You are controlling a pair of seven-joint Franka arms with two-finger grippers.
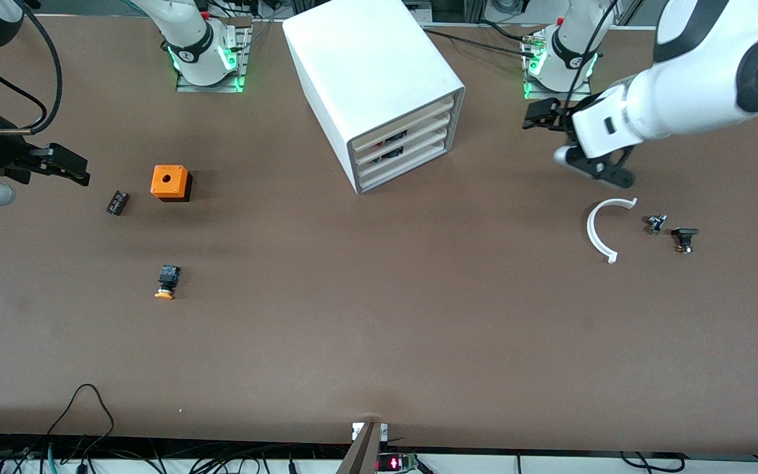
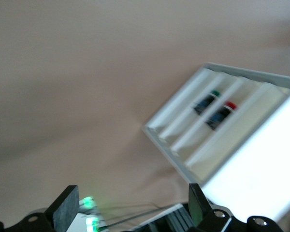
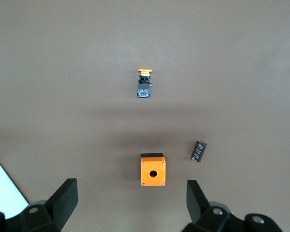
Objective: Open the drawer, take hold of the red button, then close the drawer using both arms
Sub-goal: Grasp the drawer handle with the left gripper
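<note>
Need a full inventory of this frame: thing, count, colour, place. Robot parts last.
White boxy plastic cabinet: 1, white, mid-table between the arm bases; cream-fronted drawers all shut.
Buttons inside drawers: 2, red cap and green cap, black bodies.
Orange cube with a hole: 1, toward the right arm's end.
Small dark cylindrical part: 1, black, beside the cube.
Yellow-orange capped push button: 1, black body, nearer the front camera than the cube.
White curved plastic arc: 1, toward the left arm's end.
Small black parts: 2, beside the arc.
Left gripper: black, fingers open, above the arc.
Right gripper: black, fingers open, over the table top.
</note>
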